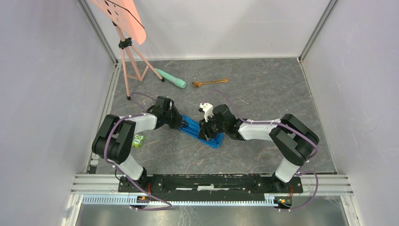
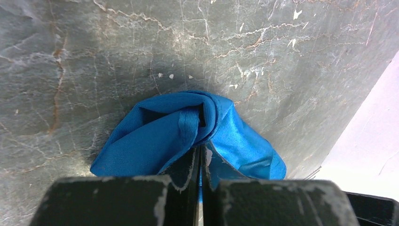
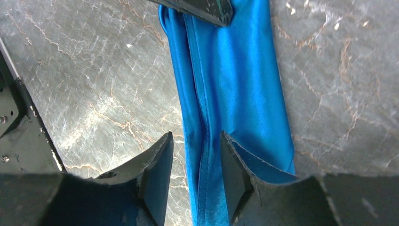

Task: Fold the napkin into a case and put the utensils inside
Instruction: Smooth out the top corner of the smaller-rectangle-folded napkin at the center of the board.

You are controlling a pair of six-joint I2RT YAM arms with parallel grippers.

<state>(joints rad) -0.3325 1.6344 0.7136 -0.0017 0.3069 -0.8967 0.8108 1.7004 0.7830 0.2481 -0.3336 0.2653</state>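
left jaws clamped, one napkin (image 2: 155, 141), one spoon (image 1: 209, 83) off on the table

No writing, label, brand name, number or sign can be read in any of the three views.
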